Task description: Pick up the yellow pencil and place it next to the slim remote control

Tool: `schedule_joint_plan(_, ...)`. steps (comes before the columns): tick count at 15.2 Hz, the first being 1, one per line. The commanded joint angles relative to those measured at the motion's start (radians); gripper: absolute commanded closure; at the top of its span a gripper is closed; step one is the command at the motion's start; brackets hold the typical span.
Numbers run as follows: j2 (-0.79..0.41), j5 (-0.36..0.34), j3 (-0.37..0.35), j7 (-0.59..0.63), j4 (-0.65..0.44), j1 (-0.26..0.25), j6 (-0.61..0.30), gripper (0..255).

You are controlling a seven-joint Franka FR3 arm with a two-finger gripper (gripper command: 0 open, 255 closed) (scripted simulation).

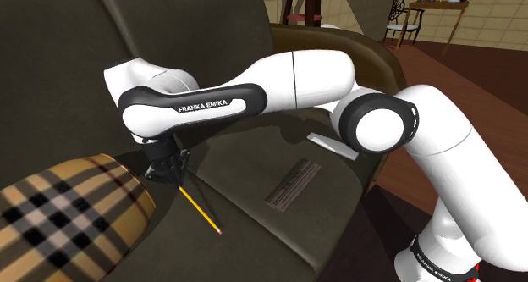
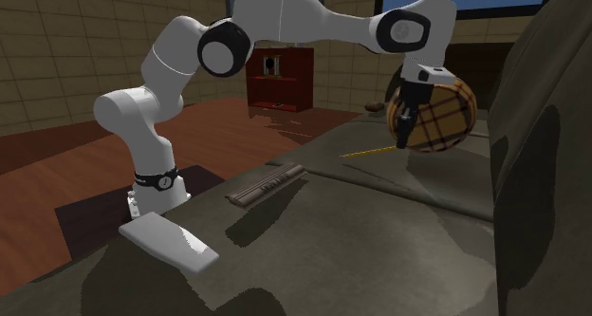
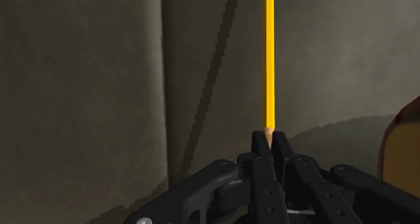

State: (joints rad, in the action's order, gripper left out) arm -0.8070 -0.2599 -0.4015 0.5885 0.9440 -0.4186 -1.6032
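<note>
My black gripper (image 1: pixel 173 177) hangs over the dark sofa seat (image 1: pixel 254 229), right beside a plaid cushion (image 1: pixel 59 212). Its fingers are shut on the sharpened end of the yellow pencil (image 1: pixel 201 209), which slants away from them towards the seat's front. In the wrist view the pencil (image 3: pixel 269 61) runs straight out from the gripper (image 3: pixel 270 140), and its thin shadow falls apart from it on the sofa fabric. The second exterior view has the pencil (image 2: pixel 365 152) sticking out sideways from the gripper (image 2: pixel 403 139). A slim dark remote (image 1: pixel 292 185) (image 2: pixel 266 183) lies flat on the seat, well apart from the pencil.
A flat white slab-like device (image 1: pixel 326 143) (image 2: pixel 171 243) lies on the sofa near the arm's stand. The round plaid cushion (image 2: pixel 438 115) sits just behind the gripper. The sofa back (image 1: pixel 169 26) rises behind the arm. A red shelf (image 2: pixel 280 77) stands on the wooden floor.
</note>
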Motion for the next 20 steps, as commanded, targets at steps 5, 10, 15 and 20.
schedule_joint_plan(5, 0.109, 0.021, -0.013, -0.020, 0.146, 0.065, -0.034, 255)
schedule_joint_plan(10, 0.308, 0.071, -0.026, -0.090, 0.465, 0.204, -0.157, 255)
schedule_joint_plan(15, 0.463, 0.122, -0.019, -0.186, 0.688, 0.313, -0.236, 255)
schedule_joint_plan(20, 0.594, 0.167, 0.005, -0.299, 0.859, 0.404, -0.290, 255)
